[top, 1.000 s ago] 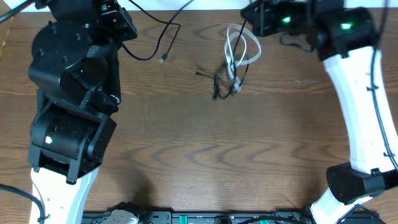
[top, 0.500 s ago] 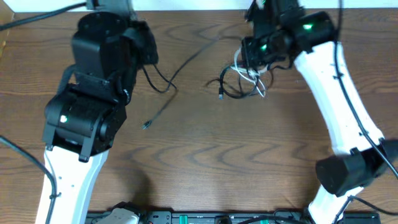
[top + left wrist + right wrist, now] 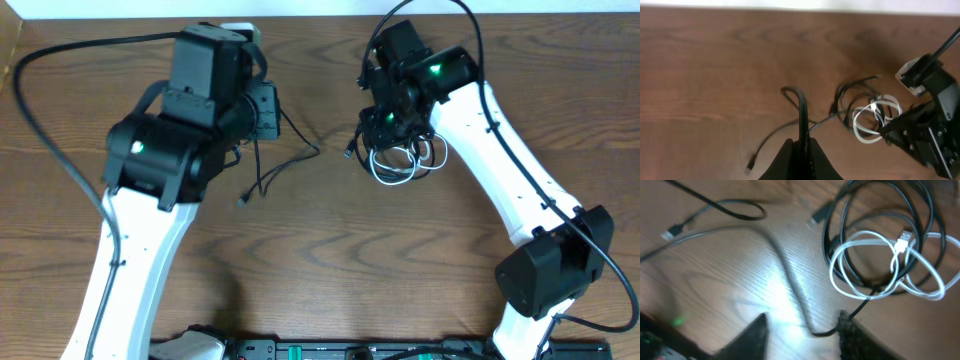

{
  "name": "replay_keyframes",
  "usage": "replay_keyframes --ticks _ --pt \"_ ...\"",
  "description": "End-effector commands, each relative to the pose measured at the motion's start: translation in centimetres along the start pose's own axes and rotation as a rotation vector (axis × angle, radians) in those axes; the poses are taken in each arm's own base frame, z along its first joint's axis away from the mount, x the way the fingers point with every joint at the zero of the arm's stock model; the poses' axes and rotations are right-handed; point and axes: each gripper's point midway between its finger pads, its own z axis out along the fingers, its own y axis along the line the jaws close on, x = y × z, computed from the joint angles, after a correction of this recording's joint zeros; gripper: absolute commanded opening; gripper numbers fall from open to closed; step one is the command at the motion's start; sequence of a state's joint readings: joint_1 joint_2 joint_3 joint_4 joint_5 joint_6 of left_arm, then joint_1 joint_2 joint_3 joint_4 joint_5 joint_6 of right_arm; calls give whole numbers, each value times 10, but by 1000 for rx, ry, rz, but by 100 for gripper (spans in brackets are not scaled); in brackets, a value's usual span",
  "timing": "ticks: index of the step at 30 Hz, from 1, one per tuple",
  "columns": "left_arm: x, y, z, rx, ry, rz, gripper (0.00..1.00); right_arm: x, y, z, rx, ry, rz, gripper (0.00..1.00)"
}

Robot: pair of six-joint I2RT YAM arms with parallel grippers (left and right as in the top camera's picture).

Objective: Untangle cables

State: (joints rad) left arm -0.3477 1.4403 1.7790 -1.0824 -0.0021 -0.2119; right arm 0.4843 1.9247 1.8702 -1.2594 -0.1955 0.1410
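Status: left gripper [image 3: 801, 143] is clamped fully shut on the thin black cord [image 3: 802, 107], pinching it mid-length. Probably an anchor, so the far side can be worked free. The cord's free tail trails down across the brown wooden table [image 3: 320, 260] to a small plug end [image 3: 243, 203].

Right gripper [image 3: 802, 317] is well above the knot with its jaws partly apart. A black strand runs through the gap next to one finger, but nothing looks pinched. I read this as lining up a grab, not a hold.

The tangle lies under and just beside the right wrist, at the far centre-right of the table. The thin white cord [image 3: 870, 233] makes two or three overlapping loops inside the black coil, and its plug sits on top of the crossing.

In the way:
- Black strands cross over and under the white loops, so a straight pull likely tightens the knot.
- The white right arm link [image 3: 500, 140] and wrist hide part of the knot from overhead.
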Motion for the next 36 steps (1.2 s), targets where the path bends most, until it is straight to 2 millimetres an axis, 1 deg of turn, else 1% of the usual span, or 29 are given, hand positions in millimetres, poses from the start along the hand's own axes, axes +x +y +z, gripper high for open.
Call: replay_keyframes --ticks 1,3,7,11,14,16,18,22,24,28,29,32,34,36 --pt "8 3 16 -9 64 -21 7 -3 2 -2 -1 -17 -33 60" --pt "11 11 25 -32 97 -52 7 -4 -1 -3 0 -22 -26 69" --pt "18 32 37 -82 153 -111 8 -5 -13 -5 7 -23 2 78" --pt "30 49 47 -123 221 -143 7 -10 -32 -10 18 -40 46 80" --pt "43 54 57 -130 288 -157 7 -15 -47 -18 0 -62 59 81" --pt "53 52 67 -109 338 -167 8 -19 -51 -21 -53 -78 22 81" --pt "63 53 78 -114 385 -169 8 -20 -56 -25 -90 -91 -58 81" --pt "86 60 98 -141 480 -171 7 -15 -78 -25 -76 -85 -150 83" --pt "98 63 108 -153 530 -168 8 -9 -88 -20 -71 -71 -178 84" --pt "118 64 131 -145 623 -143 8 10 -101 -1 -77 -15 -297 84" --pt "124 60 142 -106 656 -128 7 20 -105 12 -86 11 -354 84" --pt "132 46 159 -1 699 -95 8 29 -110 33 -90 21 -368 84" --pt "136 41 169 41 715 -79 15 31 -112 47 -94 12 -370 83" --pt "139 39 177 54 722 -76 17 32 -113 59 -99 -9 -363 81"
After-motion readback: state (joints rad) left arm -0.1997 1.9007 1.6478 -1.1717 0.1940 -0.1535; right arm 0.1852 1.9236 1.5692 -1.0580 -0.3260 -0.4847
